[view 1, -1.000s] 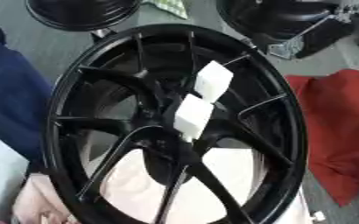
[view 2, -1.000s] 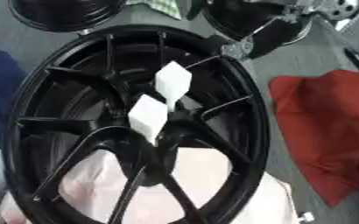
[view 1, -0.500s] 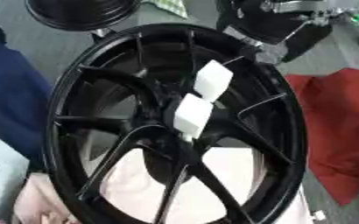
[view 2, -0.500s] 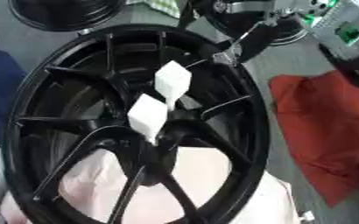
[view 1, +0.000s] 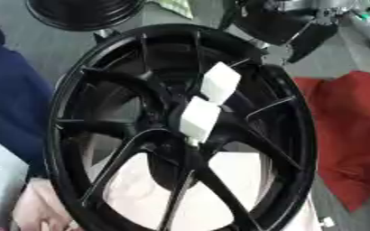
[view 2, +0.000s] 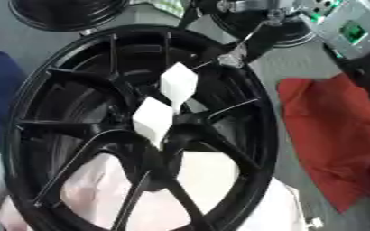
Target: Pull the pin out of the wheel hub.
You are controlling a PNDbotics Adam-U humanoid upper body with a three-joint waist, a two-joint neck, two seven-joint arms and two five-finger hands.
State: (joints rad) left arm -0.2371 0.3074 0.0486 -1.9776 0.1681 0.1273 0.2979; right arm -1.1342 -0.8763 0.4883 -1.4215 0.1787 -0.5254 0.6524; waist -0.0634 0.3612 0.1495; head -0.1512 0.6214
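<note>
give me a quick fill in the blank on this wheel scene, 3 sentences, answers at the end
1. The big wheel filling the view is coloured ____.
2. Two ____ blocks sit at the wheel's centre, where the spokes meet.
3. The crumpled cloth beside the wheel's right rim is ____.

The right hand shows at the upper right, above the rim.

Missing words: black; white; red

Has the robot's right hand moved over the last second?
Yes. The right hand has come in from the upper right toward the wheel's top rim.
</note>
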